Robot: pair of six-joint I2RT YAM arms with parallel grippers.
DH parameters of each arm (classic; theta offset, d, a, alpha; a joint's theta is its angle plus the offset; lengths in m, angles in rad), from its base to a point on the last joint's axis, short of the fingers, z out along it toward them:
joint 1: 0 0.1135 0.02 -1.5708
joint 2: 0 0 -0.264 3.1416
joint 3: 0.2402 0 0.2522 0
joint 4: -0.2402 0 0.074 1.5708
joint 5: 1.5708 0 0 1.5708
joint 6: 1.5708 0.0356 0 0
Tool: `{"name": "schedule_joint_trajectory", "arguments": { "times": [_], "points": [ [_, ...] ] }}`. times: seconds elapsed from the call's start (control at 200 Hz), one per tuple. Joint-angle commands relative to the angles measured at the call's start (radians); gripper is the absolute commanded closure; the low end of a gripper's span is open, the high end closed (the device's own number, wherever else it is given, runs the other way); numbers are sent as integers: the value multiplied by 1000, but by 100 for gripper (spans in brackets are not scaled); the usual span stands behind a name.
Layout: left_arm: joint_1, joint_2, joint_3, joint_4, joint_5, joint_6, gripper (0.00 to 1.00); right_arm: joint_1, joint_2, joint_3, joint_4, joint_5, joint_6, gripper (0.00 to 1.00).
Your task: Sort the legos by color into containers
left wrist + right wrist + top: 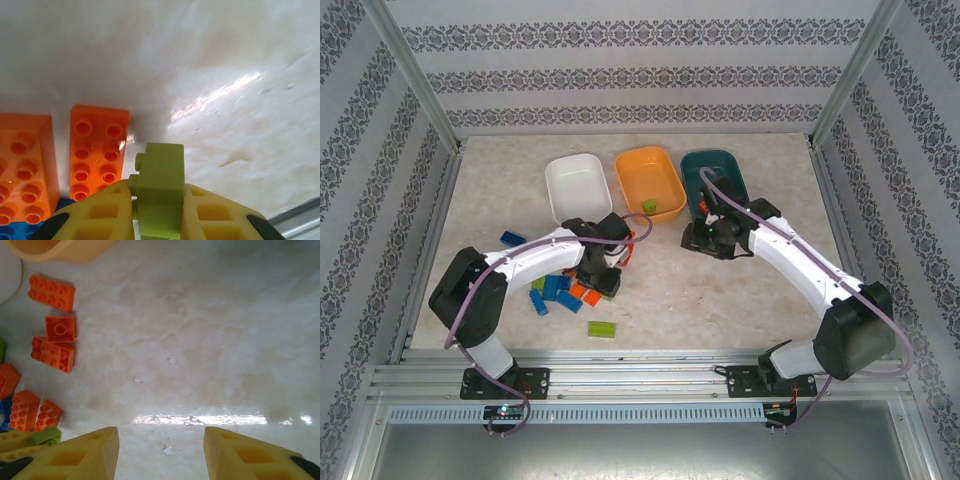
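Arcing from its base toward 12 o'clock in the top view, my left arm bends at the wrist and points the left gripper (602, 288) down into the legos (556, 292), hiding several. The right gripper (700, 238) hangs at the 6 o'clock rim of the teal dish (720, 170), its fingers too small to judge. The orange dish (650, 178) and white dish (576, 185) lie at its 9 o'clock.

Left wrist view: jaws clamped on a lime green brick (160, 172), studs facing 9 o'clock. I cannot tell whether it is off the table (225, 75). Two orange bricks (97, 150) sit at 9 o'clock, one cropped.

Right wrist view: jaws apart over bare table, orange bricks at 9 o'clock, the orange dish cut off at 11.
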State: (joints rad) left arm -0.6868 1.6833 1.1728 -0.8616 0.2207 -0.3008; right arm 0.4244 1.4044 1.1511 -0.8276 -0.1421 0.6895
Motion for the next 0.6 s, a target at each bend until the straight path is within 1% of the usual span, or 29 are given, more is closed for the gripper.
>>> {"name": "schedule_joint_trajectory", "arguments": {
  "times": [0.0,0.1,0.175,0.295,0.345,0.47,0.595],
  "points": [
    [8,-28,102,-70,33,-26,79,-65,-33,-25,-48,-39,-64,51],
    [38,15,236,-98,77,-49,79,-104,-42,-57,-64,-69,-90,51],
    [66,65,345,-113,109,-62,79,-113,-50,-93,-45,-86,-110,48],
    [118,174,542,-130,157,-126,79,-116,-57,-149,-2,-138,-111,35],
    [138,216,605,-106,171,-166,79,-116,-59,-165,23,-166,-117,31],
    [197,342,724,-16,196,-305,79,-116,-61,-171,30,-157,-148,27],
    [229,463,828,61,166,-449,80,-116,-53,-178,52,-186,-169,24]
  ]
}}
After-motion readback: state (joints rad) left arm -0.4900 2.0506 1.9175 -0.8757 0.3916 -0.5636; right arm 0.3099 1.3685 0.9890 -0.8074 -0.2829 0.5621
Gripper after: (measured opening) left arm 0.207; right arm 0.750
